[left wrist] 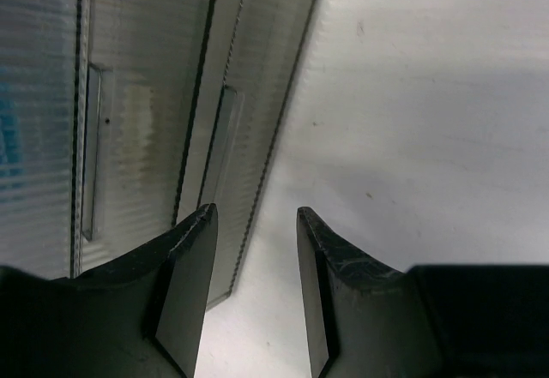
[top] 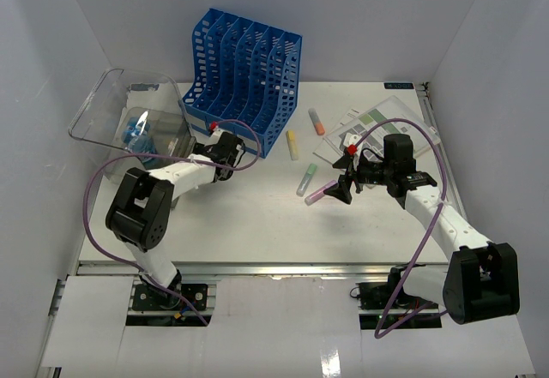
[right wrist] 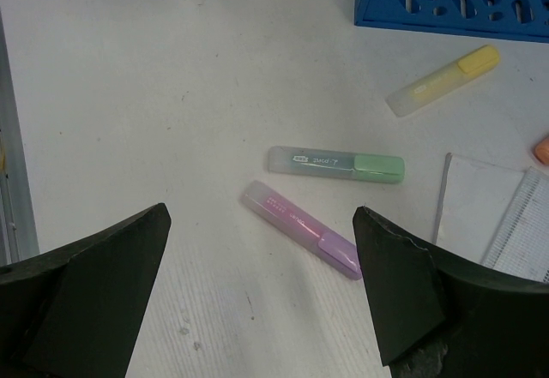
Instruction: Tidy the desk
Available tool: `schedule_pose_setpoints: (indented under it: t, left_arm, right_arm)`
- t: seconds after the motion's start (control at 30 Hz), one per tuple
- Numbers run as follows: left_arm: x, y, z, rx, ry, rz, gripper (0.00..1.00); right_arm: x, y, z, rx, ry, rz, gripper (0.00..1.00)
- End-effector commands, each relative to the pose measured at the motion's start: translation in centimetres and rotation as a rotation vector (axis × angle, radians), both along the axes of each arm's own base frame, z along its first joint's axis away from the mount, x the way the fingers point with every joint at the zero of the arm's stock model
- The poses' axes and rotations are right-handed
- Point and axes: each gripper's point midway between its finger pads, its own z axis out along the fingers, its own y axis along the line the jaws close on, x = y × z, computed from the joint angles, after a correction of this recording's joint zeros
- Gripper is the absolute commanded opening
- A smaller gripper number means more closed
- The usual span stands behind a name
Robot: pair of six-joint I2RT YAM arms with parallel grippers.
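The white desk (top: 257,224) carries several highlighters: purple (top: 320,194), green (top: 306,179), yellow (top: 292,144) and orange (top: 316,121). My right gripper (top: 341,188) hangs open just right of the purple one. In the right wrist view that gripper (right wrist: 262,213) has wide jaws, and the purple highlighter (right wrist: 300,241) lies on the desk between them, with the green one (right wrist: 334,164) beyond it. My left gripper (top: 232,151) sits by the clear plastic bin (top: 129,117). In its wrist view the left gripper (left wrist: 256,213) stands apart with only bare desk between the fingers, the bin's wall (left wrist: 137,112) to the left.
A blue file organizer (top: 244,74) stands at the back middle. Printed sheets and a notepad (top: 377,121) lie at the back right. The clear bin holds blue items. A metal rail (top: 283,267) runs along the near edge, and white walls close in on both sides.
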Motion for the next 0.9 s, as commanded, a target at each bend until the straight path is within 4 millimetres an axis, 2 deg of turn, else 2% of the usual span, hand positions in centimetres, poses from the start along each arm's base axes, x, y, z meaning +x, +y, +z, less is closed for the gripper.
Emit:
schedule_pose_setpoints:
  t: [0.0,0.17,0.33,0.6,0.87]
  left_arm:
    - [2.1,0.1,0.6,0.007,-0.014,-0.01,0.53]
    - [2.6,0.4,0.2,0.018,-0.001,-0.002,0.53]
    - [2.9,1.0,0.6,0.039,-0.014,0.003,0.53]
    - [3.2,0.7,2.9,0.01,-0.065,-0.009,0.54]
    - [2.3,1.0,4.2,-0.003,-0.086,-0.024,0.55]
  right_arm:
    - [0.1,-0.1,0.6,-0.002,-0.036,0.005,0.93]
    - [0.1,-0.2,0.5,-0.007,-0.039,0.002,0.93]
    - [0.1,-0.2,0.3,-0.009,-0.031,0.005,0.93]
    - [0.2,-0.2,-0.1,-0.015,-0.017,0.006,0.93]
    - [0.3,-0.1,-0.3,-0.015,-0.007,0.01,0.93]
